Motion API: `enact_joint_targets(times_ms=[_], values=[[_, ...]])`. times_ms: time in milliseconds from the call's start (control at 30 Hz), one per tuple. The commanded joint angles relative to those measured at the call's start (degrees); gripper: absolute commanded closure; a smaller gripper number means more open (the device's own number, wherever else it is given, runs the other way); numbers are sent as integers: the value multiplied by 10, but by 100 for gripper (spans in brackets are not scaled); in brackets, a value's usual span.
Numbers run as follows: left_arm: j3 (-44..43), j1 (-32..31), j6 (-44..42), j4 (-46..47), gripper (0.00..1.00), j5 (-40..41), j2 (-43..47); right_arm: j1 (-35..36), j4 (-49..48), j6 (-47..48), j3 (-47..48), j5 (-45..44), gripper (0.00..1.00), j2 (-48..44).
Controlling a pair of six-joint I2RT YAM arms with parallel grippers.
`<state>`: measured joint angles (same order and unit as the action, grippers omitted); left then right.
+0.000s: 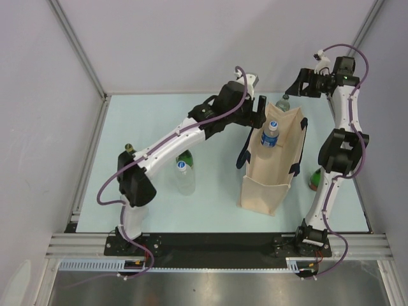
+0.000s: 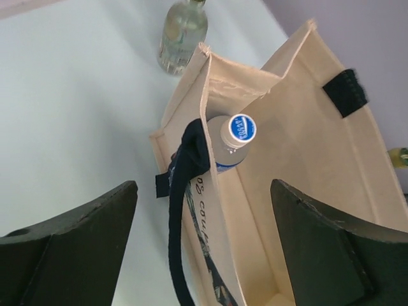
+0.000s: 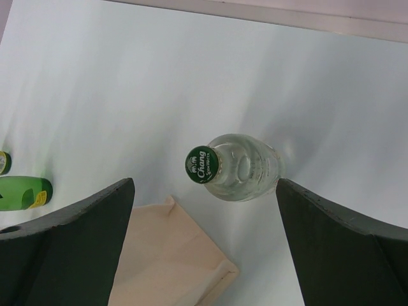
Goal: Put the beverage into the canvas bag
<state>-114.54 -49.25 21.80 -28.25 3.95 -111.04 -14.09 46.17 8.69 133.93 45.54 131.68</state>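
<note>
status:
- the beverage [image 2: 234, 135], a clear bottle with a blue-and-white cap, is seen upright inside the canvas bag [image 1: 268, 185], against the far-left inner corner. its cap sits just below the rim.
- the bag is stood upright and open on the bench [image 1: 140, 115], between the two arms. a navy handle [image 2: 191, 153] is draped over the left wall, next to the bottle.
- the left gripper [image 2: 204, 183] is moving above the bag mouth on the left side. jaws are spread wide, nothing is gripped, and no contact with the bottle or bag is seen.
- the right gripper [image 3: 205, 182] is held over a green-capped clear bottle [image 3: 245, 167] marked "chang". jaws are released and empty, and the bottle is framed between them but not touched.
- that bottle is stood on the bench just beyond the bag's far end. contact with the bag cannot be told.
- a second blue-capped clear bottle [image 1: 185, 178] is stood left of the bag near the left arm, with a green bottle [image 1: 185, 157] just behind it.
- another green bottle [image 1: 315, 180] is seen right of the bag, beside the right arm.
- a small gold-topped item [image 1: 129, 148] by the left arm's elbow is too small to identify.
</note>
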Motion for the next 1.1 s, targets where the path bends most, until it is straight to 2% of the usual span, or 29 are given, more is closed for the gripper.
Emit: enact_joint_targets(times_ms=[0,133,233,267,333,433,467,533,867,1067], values=[[-105,2,-48,-61,12,12,-50,-3,6,19,4,-5,0,-55],[-154,2,-61,-95,23,12,-93,-4,4,24,-16,-12,0,-67],[-155,2,-63,-106,36,12,-101,-4,1,27,-23,-19,0,-75],[-150,3,-64,-108,47,8,-101,-5,2,28,-23,-20,0,-75],[-142,3,-66,-109,56,-1,-96,-5,3,29,-22,-21,0,-75],[-126,6,-62,-109,76,-20,-88,-6,6,28,-22,-21,0,-74],[-116,9,-60,-109,90,-25,-84,-6,6,27,-23,-21,0,-73],[-105,11,-56,-107,100,-27,-73,-5,6,27,-24,-21,0,-72],[0,37,-43,-76,100,0,13,-4,7,35,-26,-33,1,-70],[28,50,-41,-66,100,6,42,-1,7,41,-25,-38,0,-68]])
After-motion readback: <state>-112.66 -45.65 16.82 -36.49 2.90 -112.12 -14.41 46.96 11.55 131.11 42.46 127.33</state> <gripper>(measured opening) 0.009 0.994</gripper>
